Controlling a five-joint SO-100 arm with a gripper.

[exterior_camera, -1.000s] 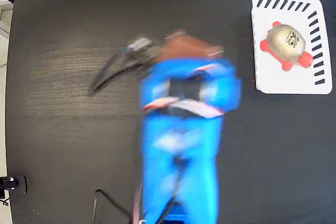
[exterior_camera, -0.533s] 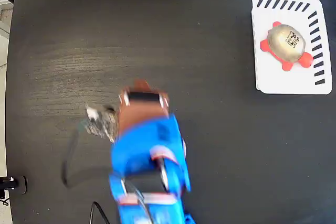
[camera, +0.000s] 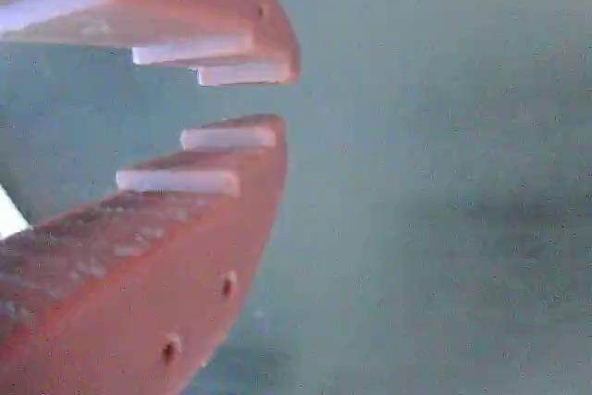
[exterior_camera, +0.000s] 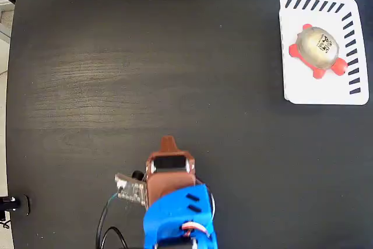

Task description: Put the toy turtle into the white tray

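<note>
The toy turtle [exterior_camera: 318, 49], with its beige-gold shell and red flippers, lies inside the white tray [exterior_camera: 303, 88] at the top right of the fixed view. My gripper [exterior_camera: 168, 142] sits far from it at the bottom centre, pulled back over the bare table and pointing up the picture. In the wrist view the two orange fingers [camera: 185, 228] of the gripper [camera: 277, 99] are shut down to a narrow gap. Nothing is held between them, and only blurred table shows behind.
The black table [exterior_camera: 145, 56] is edged by a pale floor strip on the left. Cables [exterior_camera: 108, 228] and a small circuit board [exterior_camera: 131, 190] hang beside the blue arm [exterior_camera: 178, 220]. A small black clamp [exterior_camera: 14, 205] sits at the lower left edge.
The arm has swung down and back from the table's middle to the bottom edge, folding in. The turtle and tray have not moved.
</note>
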